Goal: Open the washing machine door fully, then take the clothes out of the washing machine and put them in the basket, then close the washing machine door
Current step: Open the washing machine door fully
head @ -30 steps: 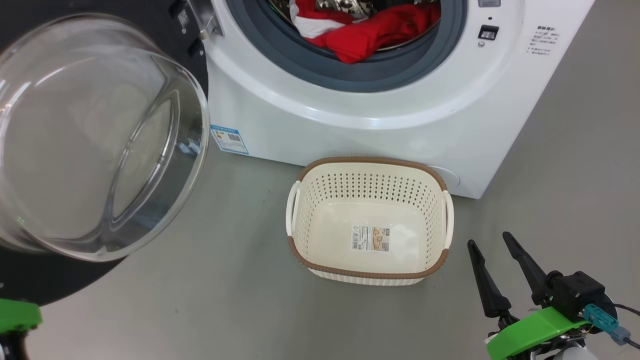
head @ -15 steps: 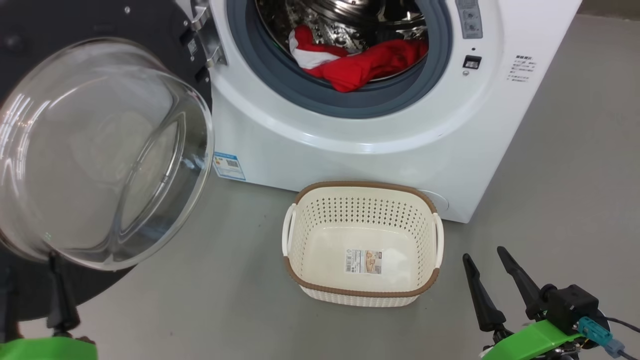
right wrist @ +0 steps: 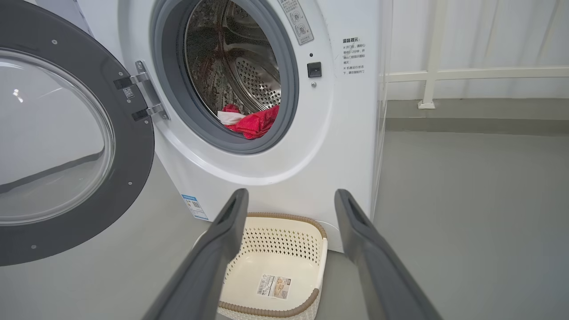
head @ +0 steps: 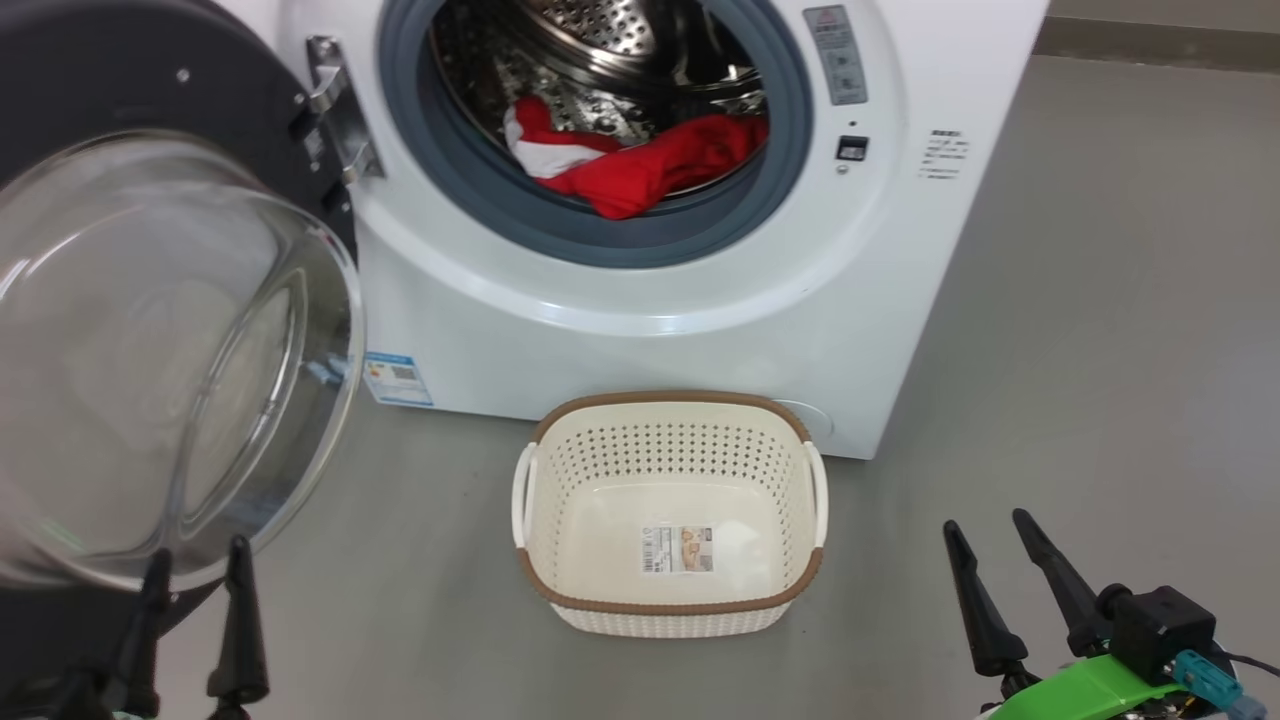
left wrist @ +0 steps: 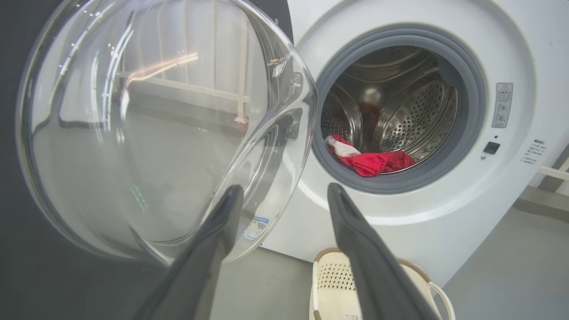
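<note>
The washer (head: 620, 330) stands ahead of both grippers, its mouth up and between them in the head view. The door (head: 150, 340) hangs swung wide on its hinge, straight ahead of the left gripper (head: 200, 550). Its glass bowl bulges toward that gripper, and in the left wrist view one fingertip overlaps the bowl's lower edge; whether they touch cannot be told. The basket (head: 600, 480) sits on the floor (head: 1100, 350) close against the washer's foot, between the grippers, ahead and left of the right gripper (head: 985, 520). The clothes (head: 640, 170) lie at the front lip of the drum (head: 600, 40), beyond the basket, well apart from both grippers. Both grippers have fingers spread wide, gripping nothing.
</note>
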Controlling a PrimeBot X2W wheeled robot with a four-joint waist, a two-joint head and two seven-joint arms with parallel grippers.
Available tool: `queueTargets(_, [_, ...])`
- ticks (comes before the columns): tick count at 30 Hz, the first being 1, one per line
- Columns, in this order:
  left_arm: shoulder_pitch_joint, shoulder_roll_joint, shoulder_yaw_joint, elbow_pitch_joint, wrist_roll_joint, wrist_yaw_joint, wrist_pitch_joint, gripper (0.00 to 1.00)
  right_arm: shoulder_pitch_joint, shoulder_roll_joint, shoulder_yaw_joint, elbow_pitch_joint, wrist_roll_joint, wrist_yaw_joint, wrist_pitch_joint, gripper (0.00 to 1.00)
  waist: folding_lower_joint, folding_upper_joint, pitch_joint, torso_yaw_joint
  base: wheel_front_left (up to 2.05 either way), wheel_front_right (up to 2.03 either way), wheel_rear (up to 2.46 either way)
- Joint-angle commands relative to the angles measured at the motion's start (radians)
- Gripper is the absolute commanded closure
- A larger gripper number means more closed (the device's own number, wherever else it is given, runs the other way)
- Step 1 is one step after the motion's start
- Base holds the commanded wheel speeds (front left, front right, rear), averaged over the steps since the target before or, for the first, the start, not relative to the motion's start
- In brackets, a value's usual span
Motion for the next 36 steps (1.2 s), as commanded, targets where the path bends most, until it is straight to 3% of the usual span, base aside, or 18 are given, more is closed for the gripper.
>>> queueTargets(1, [-0.001, 0.026, 0.007, -0.039, -0.026, 0.002, -0.005, 0.00, -0.004, -0.004, 0.009, -0.029, -0.002, 0.008, -0.007, 0.00, 0.0000, 0.0000, -0.013, -0.038, 0.00, 0.00, 0.00])
queueTargets(18, [0.034, 0.063, -0.150, -0.127, -0.072, 0.002, -0.005, 0.00, 0.007, -0.003, -0.057, -0.053, -0.008, 0.008, -0.007, 0.00, 0.0000, 0.0000, -0.005, -0.159, 0.00, 0.00, 0.00])
queueTargets(36, [0.019, 0.041, -0.197, -0.130, -0.063, 0.002, -0.005, 0.00, 0.018, 0.002, -0.097, -0.073, -0.011, 0.008, -0.007, 0.00, 0.0000, 0.0000, 0.011, -0.224, 0.00, 0.00, 0.00])
